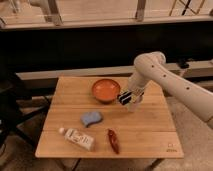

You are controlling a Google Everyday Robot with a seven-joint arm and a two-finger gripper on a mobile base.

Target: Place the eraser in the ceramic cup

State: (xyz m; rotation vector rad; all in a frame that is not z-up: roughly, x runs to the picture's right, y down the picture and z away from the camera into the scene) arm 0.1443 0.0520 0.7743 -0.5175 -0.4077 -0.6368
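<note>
Bowl: upright, upper middle of the desk. Arm comes in from the right edge of the frame. Your end effector hangs at centre-right, just beside the bowl's right rim. Not apart; together or clamped on something: cannot tell. Blue pad lies below-left of the bowl, apart from it. Bottle lies on its side at lower left. A small red item lies just right of the bottle.
</note>
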